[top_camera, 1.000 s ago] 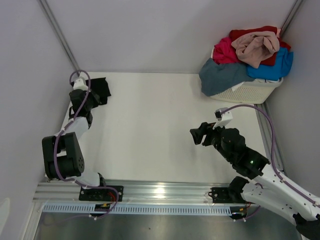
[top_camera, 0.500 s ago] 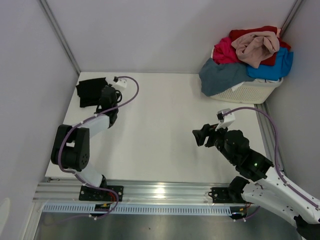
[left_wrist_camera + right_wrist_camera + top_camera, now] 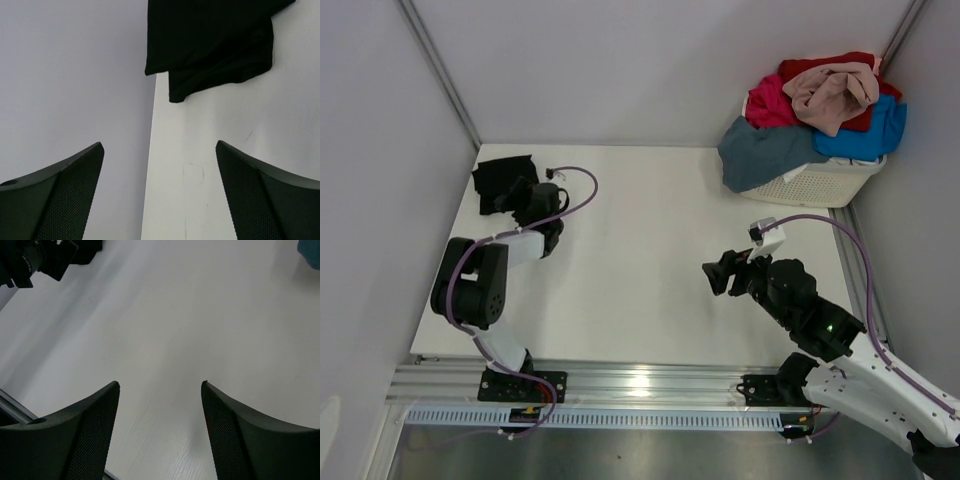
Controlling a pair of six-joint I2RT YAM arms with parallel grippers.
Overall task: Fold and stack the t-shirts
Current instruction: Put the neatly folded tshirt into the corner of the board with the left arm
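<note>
- Black t-shirt (image 3: pixel 500 183) lies as a small flat bundle at the far left corner of the desk (image 3: pixel 640 260), right at the desk's left edge beside the wall.
- Left tool (image 3: pixel 523 196) sits low over the desk just beside the black t-shirt and points at it. In the left wrist view the tool (image 3: pixel 159 145) has its fingers wide apart with nothing between them, and the shirt (image 3: pixel 210 40) lies ahead of the tips, not touching them.
- Right tool (image 3: pixel 716 272) hangs above the bare middle-right of the desk, well apart from any cloth. Its own view shows the tool (image 3: pixel 160 384) with its fingers spread and only desk surface between them.
- White slotted basket (image 3: pixel 820 185) stands at the far right corner of the desk, heaped with shirts.
- Grey-blue t-shirt (image 3: pixel 760 150) spills over the basket's left rim.
- Magenta t-shirt (image 3: pixel 772 103) lies above it, and the beige-pink t-shirt (image 3: pixel 832 92) is crumpled on top of the heap.
- Red t-shirt (image 3: pixel 812 67) shows behind the beige-pink one, and the bright blue t-shirt (image 3: pixel 882 128) lies along the right side.
</note>
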